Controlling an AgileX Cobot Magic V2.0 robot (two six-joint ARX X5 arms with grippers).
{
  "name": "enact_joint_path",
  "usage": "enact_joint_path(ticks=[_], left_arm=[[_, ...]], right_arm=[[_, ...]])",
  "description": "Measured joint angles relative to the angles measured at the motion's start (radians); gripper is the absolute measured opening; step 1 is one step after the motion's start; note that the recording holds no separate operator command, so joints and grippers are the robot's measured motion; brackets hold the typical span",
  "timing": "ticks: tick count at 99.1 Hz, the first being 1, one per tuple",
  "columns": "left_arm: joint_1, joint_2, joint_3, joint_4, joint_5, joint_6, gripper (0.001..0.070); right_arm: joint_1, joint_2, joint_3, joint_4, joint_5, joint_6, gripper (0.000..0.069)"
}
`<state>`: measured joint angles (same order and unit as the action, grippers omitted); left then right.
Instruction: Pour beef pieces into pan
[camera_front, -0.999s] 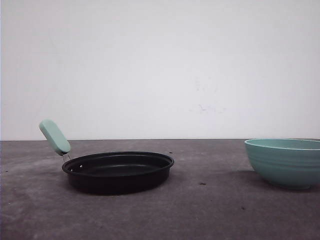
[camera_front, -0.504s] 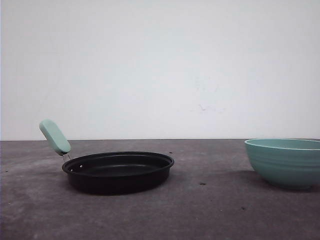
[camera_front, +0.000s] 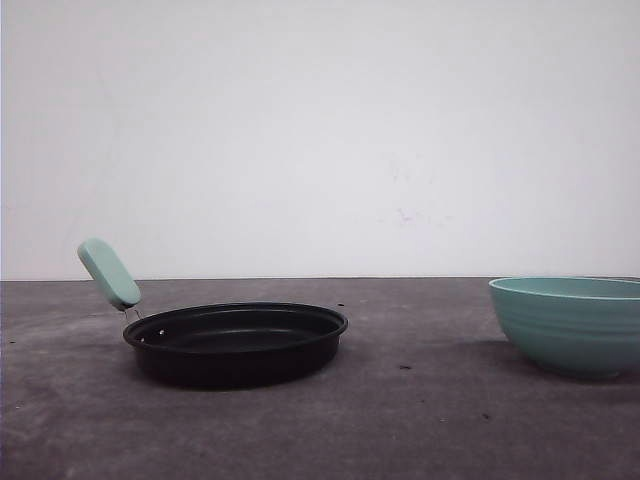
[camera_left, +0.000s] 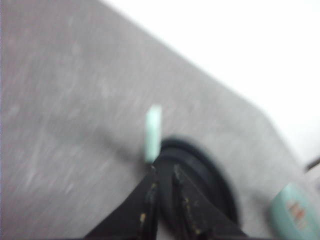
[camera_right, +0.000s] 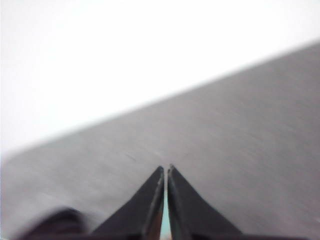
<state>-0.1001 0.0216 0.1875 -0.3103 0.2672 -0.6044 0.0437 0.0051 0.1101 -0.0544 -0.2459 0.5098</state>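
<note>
Black pan (camera_front: 236, 343) with mint-green handle (camera_front: 109, 273) resting on grey counter (camera_front: 400, 420), empty; just beyond left end effector (camera_left: 163, 176) tips, fingers nearly pressed together, holding nothing. Right end effector (camera_right: 166, 172) likewise closed, near teal bowl. Teal bowl (camera_front: 570, 322) well apart from pan.

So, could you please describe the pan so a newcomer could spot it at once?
On the grey table, look left of the bowl. The pan is shallow, round and black; unlike the deeper teal bowl, it has a short mint-green handle angling upward.
</note>
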Motion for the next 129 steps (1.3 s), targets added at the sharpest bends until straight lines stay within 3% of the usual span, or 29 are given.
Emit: enact_joint_path(ticks=[18,40,57,63,69,75,81,89,96,102,113,129], left_arm=[[0.000,0.167,0.257,-0.105,-0.010,-0.005,0.0022],[0.000,0.511,0.679,-0.203,-0.010,0.161,0.0022],[0.000,0.680,0.943,-0.203,-0.008,0.246,0.0022],[0.000,0.717,1.010,-0.210,-0.002,0.261,0.0023],[0.000,0.740,1.057,-0.221,0.003,0.272,0.0036],[-0.001,0.746,1.077,-0.223,0.006,0.276,0.0093],[-0.001,0.746,1.078,-0.232,0.009,0.277,0.0209],[-0.002,0.743,1.078,-0.250,0.010,0.280,0.0396],[-0.002,0.743,1.078,-0.258,0.011,0.283,0.0569],[-0.002,0.743,1.078,-0.261,0.012,0.288,0.0641],[-0.002,0.744,1.078,-0.263,0.013,0.290,0.0680],[-0.002,0.742,1.077,-0.303,0.016,0.267,0.0680]], right_arm=[[0.000,0.049,0.182,-0.062,-0.060,0.068,0.0009],[0.000,0.251,0.539,-0.146,-0.068,-0.036,0.0009],[0.000,0.456,0.850,-0.375,-0.018,-0.188,0.0014],[0.000,0.518,0.948,-0.463,0.003,-0.242,0.0076],[0.000,0.566,1.029,-0.528,0.014,-0.283,0.0221],[0.000,0.599,1.085,-0.550,0.015,-0.306,0.0396],[0.000,0.616,1.120,-0.550,0.015,-0.320,0.0547],[0.000,0.619,1.130,-0.552,0.015,-0.328,0.0649],[0.000,0.615,1.130,-0.561,0.015,-0.331,0.0682],[0.000,0.615,1.130,-0.564,0.015,-0.332,0.0682],[0.000,0.617,1.130,-0.570,0.019,-0.344,0.0683],[0.006,0.619,1.130,-0.610,0.080,-0.365,0.0683]])
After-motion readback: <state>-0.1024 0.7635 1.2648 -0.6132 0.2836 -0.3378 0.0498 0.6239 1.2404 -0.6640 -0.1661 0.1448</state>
